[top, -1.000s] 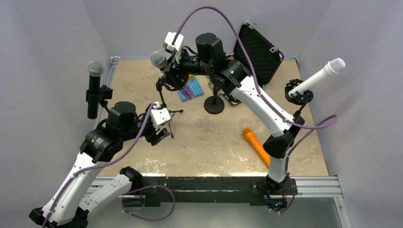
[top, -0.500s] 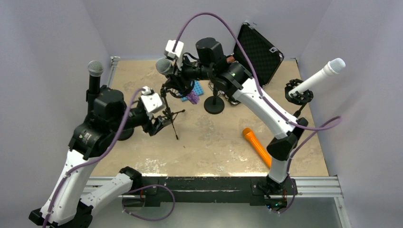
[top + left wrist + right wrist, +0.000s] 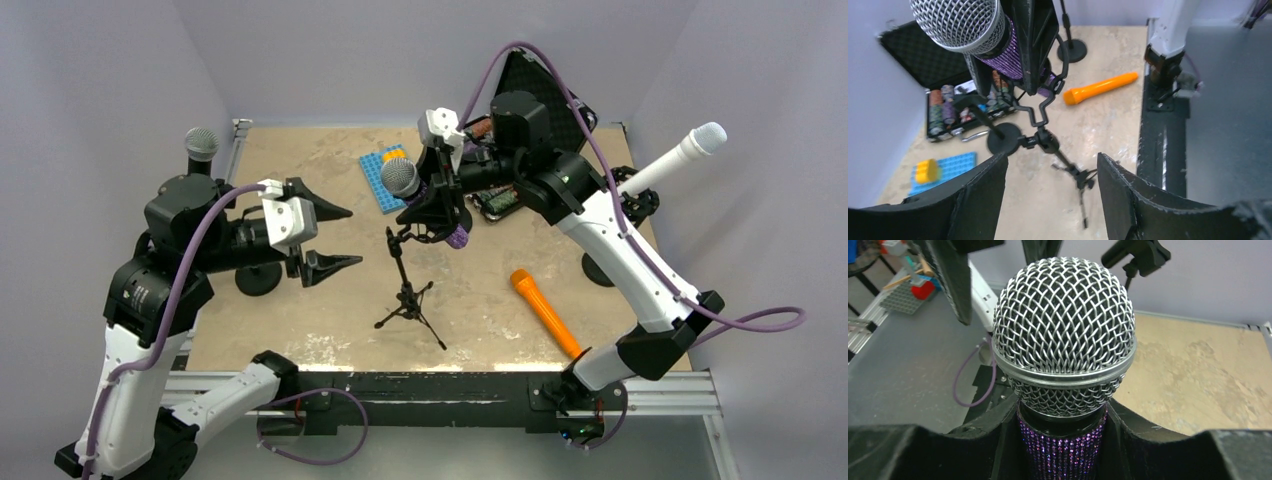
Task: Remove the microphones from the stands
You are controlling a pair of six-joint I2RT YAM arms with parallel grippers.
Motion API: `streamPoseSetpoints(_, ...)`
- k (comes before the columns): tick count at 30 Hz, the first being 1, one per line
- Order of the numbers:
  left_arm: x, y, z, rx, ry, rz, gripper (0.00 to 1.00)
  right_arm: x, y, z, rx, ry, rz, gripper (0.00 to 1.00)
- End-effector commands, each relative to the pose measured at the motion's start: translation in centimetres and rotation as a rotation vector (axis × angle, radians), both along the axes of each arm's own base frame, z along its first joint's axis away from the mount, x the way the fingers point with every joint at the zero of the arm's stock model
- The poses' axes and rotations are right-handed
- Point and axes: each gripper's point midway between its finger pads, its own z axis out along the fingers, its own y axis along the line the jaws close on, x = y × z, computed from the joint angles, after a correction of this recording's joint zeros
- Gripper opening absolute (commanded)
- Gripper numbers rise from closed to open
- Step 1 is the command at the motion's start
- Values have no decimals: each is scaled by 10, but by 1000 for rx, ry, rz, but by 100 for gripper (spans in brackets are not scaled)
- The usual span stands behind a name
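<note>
Since the microphone (image 3: 1064, 330) is a rigid, probably metal-cored thing with most of its weight up at the head, I'd guess it handles as hefty and a bit top-heavy. The place to hold it is the barrel, not the silver mesh ball, which looks like it could dent. That's where the right gripper (image 3: 432, 208) has it, with the fingers (image 3: 998, 440) pressed in on the purple rhinestone sleeve just under the grille. That bumpy glitter surface should give decent bite rather than being slick. The mic sits tilted in those fingers, up off the bench (image 3: 640, 330). Its barrel is still in the black clip (image 3: 1040, 107) of the little tripod stand (image 3: 408, 295) right below the fingers. The tail hasn't cleared the clip yet. The stand is thin rod legs and looks light and tippy, so any drag from a springy clip could pull it over. The left gripper (image 3: 354, 236) hangs off to the stand's side, fingers spread wide and holding nothing. Past the right fingers, towards the near edge, there's a smooth orange torch-shaped thing (image 3: 540, 310) lying flat.
</note>
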Motion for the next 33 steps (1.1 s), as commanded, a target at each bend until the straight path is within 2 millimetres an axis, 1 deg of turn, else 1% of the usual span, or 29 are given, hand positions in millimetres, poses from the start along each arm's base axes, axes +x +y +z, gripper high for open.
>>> streamPoseSetpoints(1,6,-22,-11,-98,165,-53,70,-33,-13,28,120,-121,206,3)
streamPoseSetpoints(2,12,-26,-14,-117,194,-47,70,-39,-16,26,126,-143,236,3)
streamPoseSetpoints(3,18,-31,-12,-142,202,-46,69,-41,-18,23,130,-165,246,3)
streamPoseSetpoints(6,31,-45,-15,-170,282,-74,68,-46,-22,19,141,-219,261,2)
streamPoseSetpoints(9,38,-58,-11,-205,356,-124,66,-50,-26,12,139,-267,274,1)
streamPoseSetpoints(12,45,-69,-13,-234,426,-161,65,-51,-28,9,136,-278,273,1)
streamPoseSetpoints(17,59,-78,-35,-233,522,-149,58,-51,-26,7,140,-279,283,1)
streamPoseSetpoints(19,60,-81,-40,-239,551,-165,56,-50,-25,8,146,-282,286,1)
streamPoseSetpoints(22,61,-86,-53,-223,593,-205,49,-47,-22,8,149,-280,281,1)
streamPoseSetpoints(29,64,-93,-74,-205,685,-254,37,-33,-15,1,135,-300,256,1)
streamPoseSetpoints(31,66,-95,-81,-200,712,-258,32,-29,-12,0,133,-304,252,1)
streamPoseSetpoints(33,68,-98,-83,-205,728,-262,25,-28,-10,5,141,-314,258,1)
